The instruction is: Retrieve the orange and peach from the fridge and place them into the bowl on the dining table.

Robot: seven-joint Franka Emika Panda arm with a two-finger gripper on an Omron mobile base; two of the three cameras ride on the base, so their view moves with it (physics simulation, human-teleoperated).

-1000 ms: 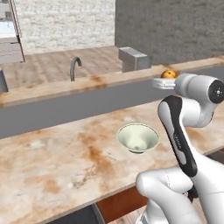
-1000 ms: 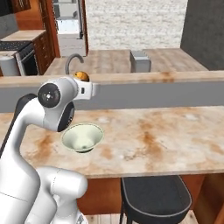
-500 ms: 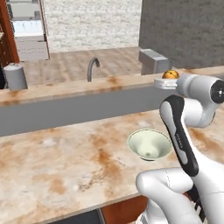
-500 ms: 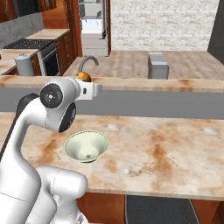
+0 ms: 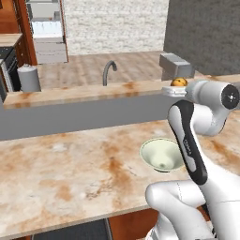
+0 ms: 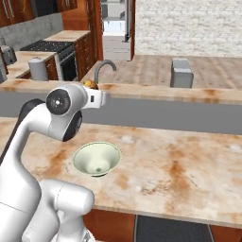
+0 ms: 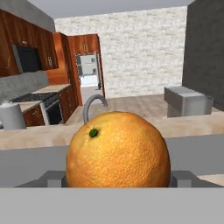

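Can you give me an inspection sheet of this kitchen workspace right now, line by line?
Surface: dining table, beige marbled top with rusty blotches, bare apart from the bowl.
Job's things: bowl upright on the table, nothing in it; orange held in the gripper, raised above the table beyond the bowl; fridge far off, door open; peach not seen.
Clutter: nothing seen on the table.
Grippers: gripper closed on the orange.
Cables: nothing seen.
Surroundings: grey-fronted ledge behind the table, faucet, grey box, stove, grey canister.
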